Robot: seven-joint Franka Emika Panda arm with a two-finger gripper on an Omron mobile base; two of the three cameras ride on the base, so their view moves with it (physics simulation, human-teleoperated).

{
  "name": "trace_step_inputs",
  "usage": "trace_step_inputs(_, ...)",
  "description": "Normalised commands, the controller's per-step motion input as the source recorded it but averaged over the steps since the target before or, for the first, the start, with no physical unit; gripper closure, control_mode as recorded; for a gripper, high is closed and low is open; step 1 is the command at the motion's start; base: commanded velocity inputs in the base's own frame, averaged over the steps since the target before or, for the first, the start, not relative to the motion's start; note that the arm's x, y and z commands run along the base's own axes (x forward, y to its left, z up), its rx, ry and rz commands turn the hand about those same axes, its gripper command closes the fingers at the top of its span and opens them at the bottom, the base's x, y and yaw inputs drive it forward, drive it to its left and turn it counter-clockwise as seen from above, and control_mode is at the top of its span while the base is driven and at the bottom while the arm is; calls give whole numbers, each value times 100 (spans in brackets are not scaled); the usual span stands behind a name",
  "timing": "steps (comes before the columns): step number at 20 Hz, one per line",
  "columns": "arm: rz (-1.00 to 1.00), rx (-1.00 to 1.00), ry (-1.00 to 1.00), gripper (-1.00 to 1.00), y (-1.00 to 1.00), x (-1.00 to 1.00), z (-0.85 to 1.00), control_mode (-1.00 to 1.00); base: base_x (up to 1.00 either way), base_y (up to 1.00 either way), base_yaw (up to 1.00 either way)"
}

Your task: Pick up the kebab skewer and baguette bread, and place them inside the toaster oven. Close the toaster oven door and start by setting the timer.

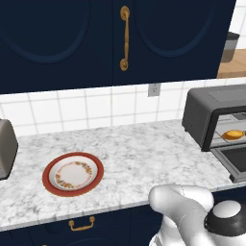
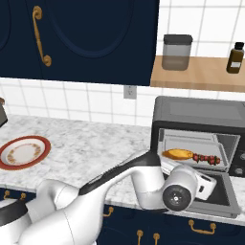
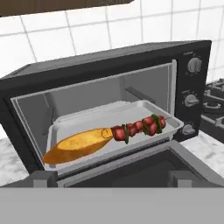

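Marbled worktop (image 1: 144, 158) under navy cabinets, toaster oven (image 3: 109, 70) door (image 3: 144, 168) down, baguette bread (image 3: 76, 144) touching kebab skewer (image 3: 138, 127) on its tray, hand view alone shows three knobs with unreadable labels, empty plate (image 1: 73, 174) left, end effector (image 3: 111, 179) wide open, empty

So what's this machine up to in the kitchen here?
A white robot arm is loading a toaster oven on the marble counter. The baguette bread and the kebab skewer already lie on the tray inside, end to end. The toaster oven door is still folded down, and the gripper sits in front of the opening with its jaws open, holding nothing. The plate to the left is bare. Closing the door and setting the timer remain.
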Motion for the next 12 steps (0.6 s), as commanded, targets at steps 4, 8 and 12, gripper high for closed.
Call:
trace_step_inputs(4, 14, -32, -4, -100, -4, -8, 0, -100, 0, 0, 0)
trace_step_inputs(8, 11, -30, 0, -100, -2, -5, 0, -100, 0, 0, 0)
trace_step_inputs(12, 10, -19, 0, -100, -3, 0, 0, -100, 0, 0, 0)
